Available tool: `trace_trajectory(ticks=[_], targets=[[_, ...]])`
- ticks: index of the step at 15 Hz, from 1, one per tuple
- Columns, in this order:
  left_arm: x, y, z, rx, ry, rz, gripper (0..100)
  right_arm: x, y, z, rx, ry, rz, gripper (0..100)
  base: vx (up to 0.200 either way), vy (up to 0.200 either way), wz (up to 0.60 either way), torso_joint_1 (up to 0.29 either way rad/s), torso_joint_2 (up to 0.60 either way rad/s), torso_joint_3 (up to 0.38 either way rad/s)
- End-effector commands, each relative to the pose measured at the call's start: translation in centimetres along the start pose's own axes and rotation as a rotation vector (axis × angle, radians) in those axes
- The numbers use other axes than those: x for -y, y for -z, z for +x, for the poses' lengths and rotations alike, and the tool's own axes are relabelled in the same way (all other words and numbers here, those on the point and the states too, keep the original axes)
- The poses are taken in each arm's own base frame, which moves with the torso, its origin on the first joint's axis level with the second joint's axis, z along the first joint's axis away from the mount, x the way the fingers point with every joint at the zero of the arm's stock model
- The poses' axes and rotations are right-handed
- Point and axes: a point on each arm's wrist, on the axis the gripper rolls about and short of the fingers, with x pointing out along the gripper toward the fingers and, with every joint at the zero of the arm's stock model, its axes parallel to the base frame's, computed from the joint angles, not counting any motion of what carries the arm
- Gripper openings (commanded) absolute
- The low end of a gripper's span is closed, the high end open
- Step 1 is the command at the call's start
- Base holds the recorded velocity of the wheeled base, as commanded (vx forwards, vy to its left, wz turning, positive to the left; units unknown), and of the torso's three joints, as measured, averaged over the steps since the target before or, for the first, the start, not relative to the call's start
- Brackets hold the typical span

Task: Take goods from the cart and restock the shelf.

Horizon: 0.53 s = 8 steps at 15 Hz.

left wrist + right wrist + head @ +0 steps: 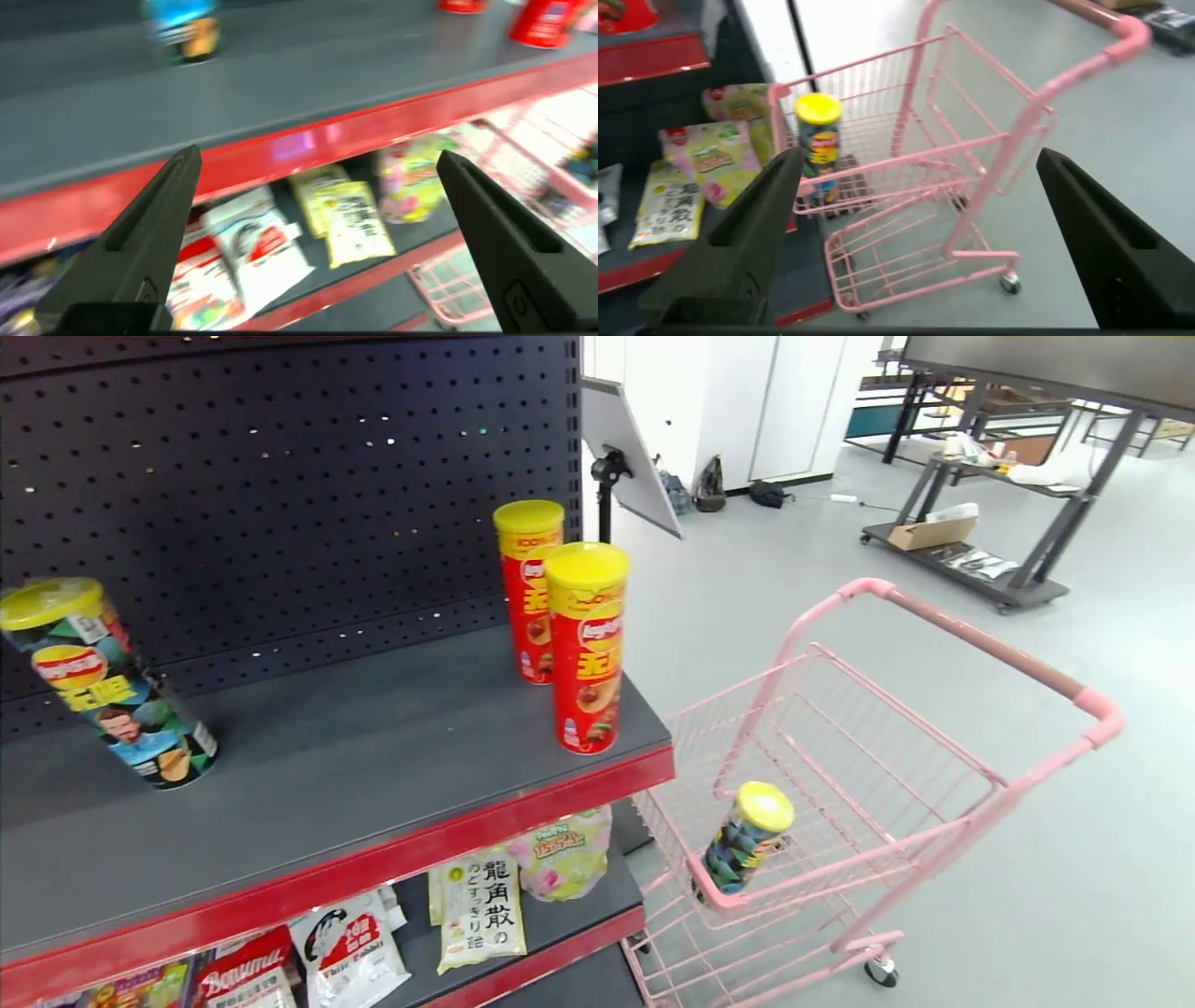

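Observation:
A pink cart [934, 775] stands right of the shelf and holds one chip can [747, 838] with a yellow lid, leaning in the front corner of its upper basket. On the grey shelf board [355, 775] two red chip cans [586, 649] stand upright at the right end, and a blue-green can [107, 686] stands tilted at the left. My left gripper [313, 233] is open, facing the shelf's red front edge [280, 154]. My right gripper [915, 233] is open above the cart [971, 159], apart from the can [819, 145] in it.
Snack bags [476, 901] lie on the lower shelf under the red edge. A black pegboard [280, 476] backs the shelf. A tilted panel on a stand [625, 457] is behind the shelf's end. A dark rack [980, 523] stands far right across open grey floor.

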Motion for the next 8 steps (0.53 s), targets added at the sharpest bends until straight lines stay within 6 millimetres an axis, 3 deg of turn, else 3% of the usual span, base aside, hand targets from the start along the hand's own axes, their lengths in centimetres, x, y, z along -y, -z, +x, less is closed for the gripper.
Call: trace_trajectory(ticks=[1,8], targets=[[0.0,-0.01,0.01,-0.001,0.0,0.0,100,0.0,0.0,0.01,-0.002,0.0,0.001,100,0.0,0.0,0.0,0.0,0.0,0.0],[0.0,-0.01,0.01,-0.001,0.0,-0.001,100,0.0,0.0,0.01,-0.002,0.001,0.004,100,0.0,0.0,0.0,-0.009,0.02,0.015]])
